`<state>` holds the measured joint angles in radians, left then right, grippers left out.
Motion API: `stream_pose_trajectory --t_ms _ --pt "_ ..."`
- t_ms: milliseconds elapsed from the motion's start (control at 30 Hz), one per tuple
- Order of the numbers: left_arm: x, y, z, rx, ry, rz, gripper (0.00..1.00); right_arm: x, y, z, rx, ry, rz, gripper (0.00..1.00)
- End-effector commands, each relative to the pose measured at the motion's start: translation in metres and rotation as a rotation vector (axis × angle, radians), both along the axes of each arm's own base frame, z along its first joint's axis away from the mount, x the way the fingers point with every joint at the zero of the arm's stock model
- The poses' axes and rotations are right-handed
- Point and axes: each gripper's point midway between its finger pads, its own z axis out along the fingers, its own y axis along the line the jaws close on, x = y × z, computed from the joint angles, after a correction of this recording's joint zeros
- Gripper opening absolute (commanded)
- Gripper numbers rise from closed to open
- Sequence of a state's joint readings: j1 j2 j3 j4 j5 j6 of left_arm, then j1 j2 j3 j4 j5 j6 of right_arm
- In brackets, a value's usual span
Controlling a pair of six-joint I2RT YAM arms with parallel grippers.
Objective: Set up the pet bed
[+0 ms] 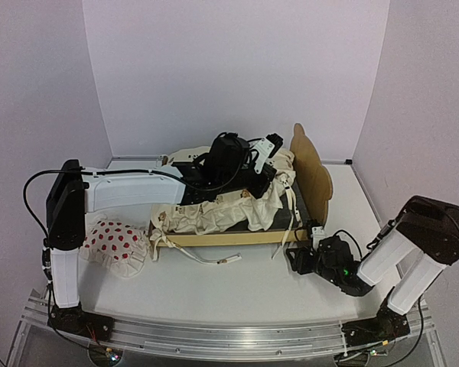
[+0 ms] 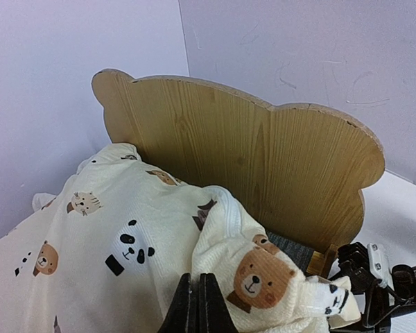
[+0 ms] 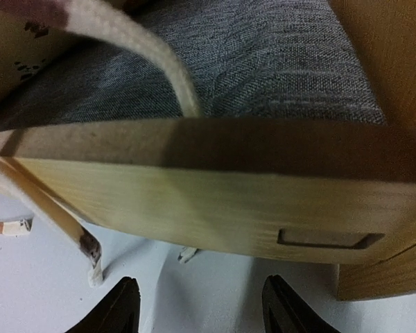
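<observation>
The bed (image 1: 229, 238) stands mid-desk (image 1: 214, 298), with the pillow (image 1: 115, 241) beyond its foot end. The left hand (image 2: 199, 302), pressed together on a quilt (image 1: 214, 210) fold above the bed, may lose the thin cloth or drag the light frame askew. The right hand (image 3: 201, 295), spread just outside the bed's near rail by the headboard (image 1: 310, 172), could shove it or snag the loose ties (image 1: 214, 261).

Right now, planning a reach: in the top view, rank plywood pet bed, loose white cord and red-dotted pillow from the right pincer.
1. Pale plywood pet bed, beside the right pincer.
2. Loose white cord, further left.
3. White red-dotted pillow, far left.
</observation>
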<state>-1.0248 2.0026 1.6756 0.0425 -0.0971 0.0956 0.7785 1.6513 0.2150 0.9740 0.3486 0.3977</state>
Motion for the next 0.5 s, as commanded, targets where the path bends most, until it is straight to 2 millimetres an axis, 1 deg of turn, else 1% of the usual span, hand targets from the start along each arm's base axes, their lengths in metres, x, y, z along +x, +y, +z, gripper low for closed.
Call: stream_pose_trajectory --t_ms 0,133,333,467 --pt "0.007 -0.002 0.021 -0.042 -0.020 0.014 0.00 0.017 0.010 0.020 0.073 -0.107 -0.032 0.60" --pt "0.007 -0.003 0.023 -0.043 -0.021 0.013 0.00 0.022 0.007 0.014 0.054 -0.124 -0.055 0.58" --pt "0.007 -0.003 0.023 -0.042 -0.020 0.013 0.00 0.029 0.011 0.002 0.021 -0.128 -0.057 0.53" --pt "0.007 -0.004 0.023 -0.039 -0.019 0.012 0.00 0.032 0.014 -0.006 -0.002 -0.121 -0.058 0.51"
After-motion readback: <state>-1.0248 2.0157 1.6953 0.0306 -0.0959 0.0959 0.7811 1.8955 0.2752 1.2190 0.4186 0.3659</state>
